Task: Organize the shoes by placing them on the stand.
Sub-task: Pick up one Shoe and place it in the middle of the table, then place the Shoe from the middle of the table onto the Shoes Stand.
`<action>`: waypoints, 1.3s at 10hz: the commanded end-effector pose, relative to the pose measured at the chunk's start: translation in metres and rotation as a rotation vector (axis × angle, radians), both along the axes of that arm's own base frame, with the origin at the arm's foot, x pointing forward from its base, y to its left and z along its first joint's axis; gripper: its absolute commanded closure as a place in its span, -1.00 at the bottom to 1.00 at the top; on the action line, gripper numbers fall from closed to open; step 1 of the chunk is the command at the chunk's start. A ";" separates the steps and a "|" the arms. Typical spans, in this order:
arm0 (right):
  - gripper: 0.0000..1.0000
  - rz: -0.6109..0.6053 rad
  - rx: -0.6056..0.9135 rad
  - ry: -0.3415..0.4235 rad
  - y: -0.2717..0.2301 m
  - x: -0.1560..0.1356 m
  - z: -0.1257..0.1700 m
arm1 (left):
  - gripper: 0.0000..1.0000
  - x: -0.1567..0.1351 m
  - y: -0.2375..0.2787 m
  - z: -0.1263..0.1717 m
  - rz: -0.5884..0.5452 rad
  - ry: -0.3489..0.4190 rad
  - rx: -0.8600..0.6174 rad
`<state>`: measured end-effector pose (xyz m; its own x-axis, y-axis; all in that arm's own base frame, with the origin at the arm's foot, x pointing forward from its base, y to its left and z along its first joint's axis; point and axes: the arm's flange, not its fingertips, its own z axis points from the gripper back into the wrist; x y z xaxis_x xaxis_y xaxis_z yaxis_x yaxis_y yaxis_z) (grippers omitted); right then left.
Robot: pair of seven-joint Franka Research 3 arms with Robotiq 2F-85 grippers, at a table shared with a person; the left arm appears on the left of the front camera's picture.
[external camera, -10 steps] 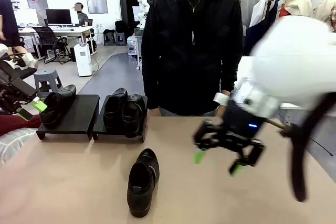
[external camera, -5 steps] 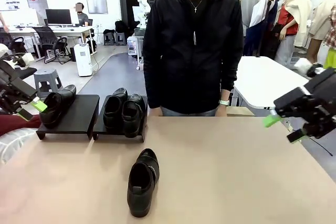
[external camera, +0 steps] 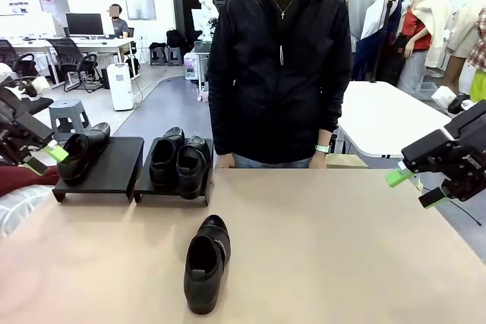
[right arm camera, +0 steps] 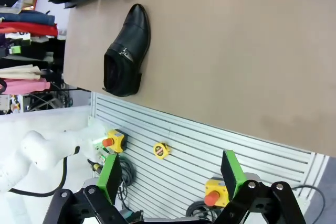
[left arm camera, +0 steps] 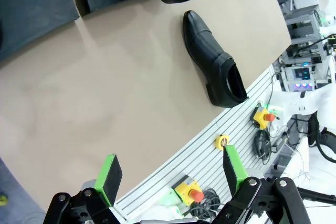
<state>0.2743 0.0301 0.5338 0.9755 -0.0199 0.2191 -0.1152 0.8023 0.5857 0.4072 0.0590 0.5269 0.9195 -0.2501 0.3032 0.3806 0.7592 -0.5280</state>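
One black shoe (external camera: 205,263) lies loose on the tan table near the front, toe pointing away from me. The stand's left platform (external camera: 118,158) carries one shoe (external camera: 82,153); its right platform (external camera: 171,193) carries two shoes (external camera: 167,158) side by side. My left gripper (external camera: 45,158) hovers open at the far left, well short of the shoe on the left platform. My right gripper (external camera: 414,187) hangs open off the table's right edge. The loose shoe (left arm camera: 215,69) lies well beyond my open left gripper (left arm camera: 170,174). In the right wrist view, that shoe (right arm camera: 126,51) lies far from the open gripper (right arm camera: 170,174).
A person (external camera: 277,73) in a black jacket stands at the far edge, hands resting by the table rim. A white table (external camera: 383,115) stands behind on the right. The slatted table front carries emergency-stop boxes (right arm camera: 212,195).
My right arm has swung from the table's middle back to the right edge, gripper still open. The left arm and all shoes stayed put.
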 end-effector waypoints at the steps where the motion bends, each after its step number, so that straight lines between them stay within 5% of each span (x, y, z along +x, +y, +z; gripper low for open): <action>1: -1.00 -0.020 0.018 0.012 0.002 -0.002 0.005 | -1.00 -0.003 0.002 0.000 -0.015 -0.006 0.006; 12: -1.00 -0.020 0.018 0.012 0.002 -0.002 0.005 | -1.00 0.000 0.000 0.000 0.000 0.000 0.000; 13: -1.00 -0.020 0.018 0.012 0.002 -0.002 0.005 | -1.00 -0.015 -0.066 -0.001 0.107 0.012 0.129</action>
<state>0.2736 0.0308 0.5344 0.9755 -0.0222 0.2190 -0.1120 0.8064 0.5807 0.4068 0.0428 0.5271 0.9266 -0.2330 0.2953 0.3584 0.7850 -0.5053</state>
